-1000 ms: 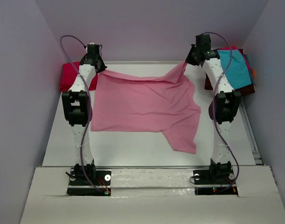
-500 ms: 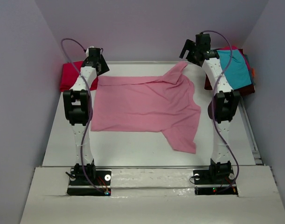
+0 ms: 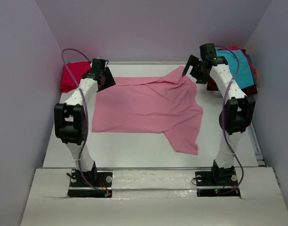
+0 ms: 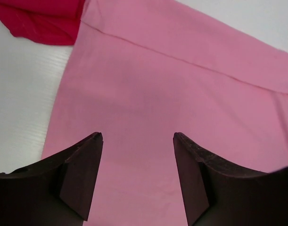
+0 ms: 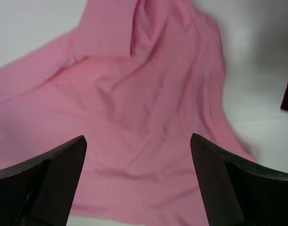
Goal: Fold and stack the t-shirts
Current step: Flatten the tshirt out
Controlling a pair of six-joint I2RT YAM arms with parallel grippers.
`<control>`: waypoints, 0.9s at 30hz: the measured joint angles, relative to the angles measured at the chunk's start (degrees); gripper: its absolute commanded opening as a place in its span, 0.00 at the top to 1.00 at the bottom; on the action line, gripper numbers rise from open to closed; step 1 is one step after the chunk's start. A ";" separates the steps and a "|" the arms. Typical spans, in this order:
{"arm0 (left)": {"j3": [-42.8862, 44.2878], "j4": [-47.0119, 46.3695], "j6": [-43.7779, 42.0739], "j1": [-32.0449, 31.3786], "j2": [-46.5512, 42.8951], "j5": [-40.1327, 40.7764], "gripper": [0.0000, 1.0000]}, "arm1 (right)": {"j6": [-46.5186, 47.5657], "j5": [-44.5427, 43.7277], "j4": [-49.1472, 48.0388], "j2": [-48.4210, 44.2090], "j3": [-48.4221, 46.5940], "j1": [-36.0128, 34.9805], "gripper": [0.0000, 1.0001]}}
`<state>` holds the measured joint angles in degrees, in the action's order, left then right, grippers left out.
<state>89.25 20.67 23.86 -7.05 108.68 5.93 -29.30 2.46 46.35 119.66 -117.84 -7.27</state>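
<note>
- Both grippers have let go of the pink t-shirt (image 3: 148, 106) since a second ago. Its two far corners, pinched and lifted then, now lie on the table (image 3: 134, 155).
- Both arms have also shifted: the left elbow sits lower and further left, and the right elbow further right.
- Counted: two arms, two grippers, and five tees that can be told apart, one each of pink, red, teal, crimson and maroon.
- The left gripper (image 4: 137, 137) has its jaws spread apart with nothing between them. It hangs over the far-left part of the pink t-shirt, just short of the edge of a folded-over strip of the cloth.
- The right gripper (image 5: 137, 138) has its jaws at their widest and is likewise empty. It is above the rumpled far-right corner of the pink t-shirt.
- The pink t-shirt lies spread over the middle of the table, between the two arms. It is mostly flat, with creases gathering to a peak at its far-right corner and one sleeve reaching toward the near right.
- The red t-shirt (image 3: 72, 75) sits bunched at the table's far-left corner, just beside the pink one's far-left edge and left of the left gripper. Whether the two touch is unclear.
- The teal t-shirt (image 3: 238, 68) lies on top of the maroon t-shirt (image 3: 210, 85) at the far right, behind the right arm and apart from the pink cloth.
</note>
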 measured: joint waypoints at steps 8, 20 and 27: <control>-11.41 1.57 2.32 -4.46 -8.17 -2.73 0.29 | -0.90 5.03 5.66 -12.44 21.38 -3.48 0.37; -20.28 4.33 5.22 -5.75 -8.17 -3.39 0.29 | -0.90 8.41 5.62 -20.22 42.21 -4.46 0.46; -20.57 5.01 5.40 -5.75 -8.17 -1.88 0.29 | -0.50 9.01 3.65 -20.28 47.47 -4.59 0.45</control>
<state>68.69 25.67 29.26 -12.80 100.51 4.05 -29.80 11.46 50.00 99.37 -70.37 -11.86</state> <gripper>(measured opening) 0.712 0.545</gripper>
